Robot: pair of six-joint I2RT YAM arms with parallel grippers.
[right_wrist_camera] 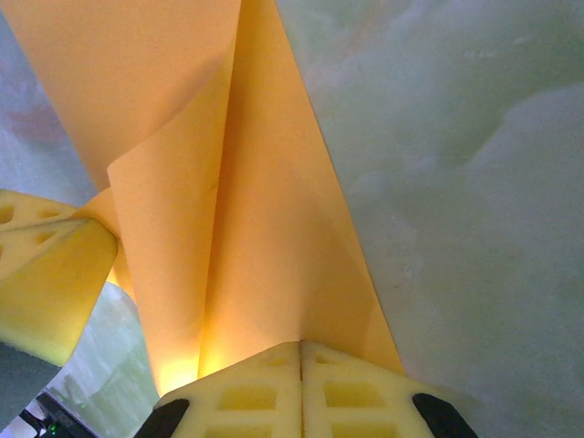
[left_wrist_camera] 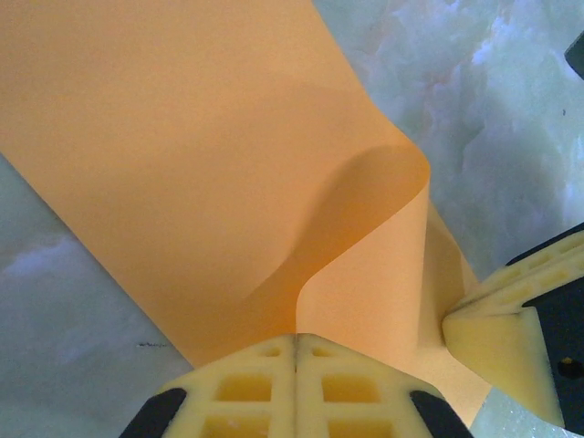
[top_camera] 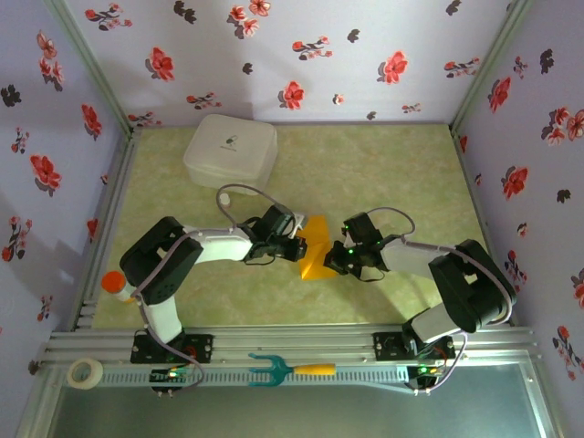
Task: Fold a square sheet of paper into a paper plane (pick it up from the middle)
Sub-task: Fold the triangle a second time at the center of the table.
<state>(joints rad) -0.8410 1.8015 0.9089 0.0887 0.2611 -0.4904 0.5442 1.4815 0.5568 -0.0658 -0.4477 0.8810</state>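
Top cam sat high behind the arm bases (top_camera: pixel 173 349), looking down on the whole table (top_camera: pixel 392 173). Each wrist cam looked along its own fingers (left_wrist_camera: pixel 246 388), very close to the orange paper (left_wrist_camera: pixel 182 164): the overlap for all three views.

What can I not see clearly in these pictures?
Top view: paper folds, too small; its sides hidden by the left gripper and right gripper.
Left wrist view: paper's far end, cut off by the top edge.
Right wrist view: the same.
Top view: box lid print, too small.
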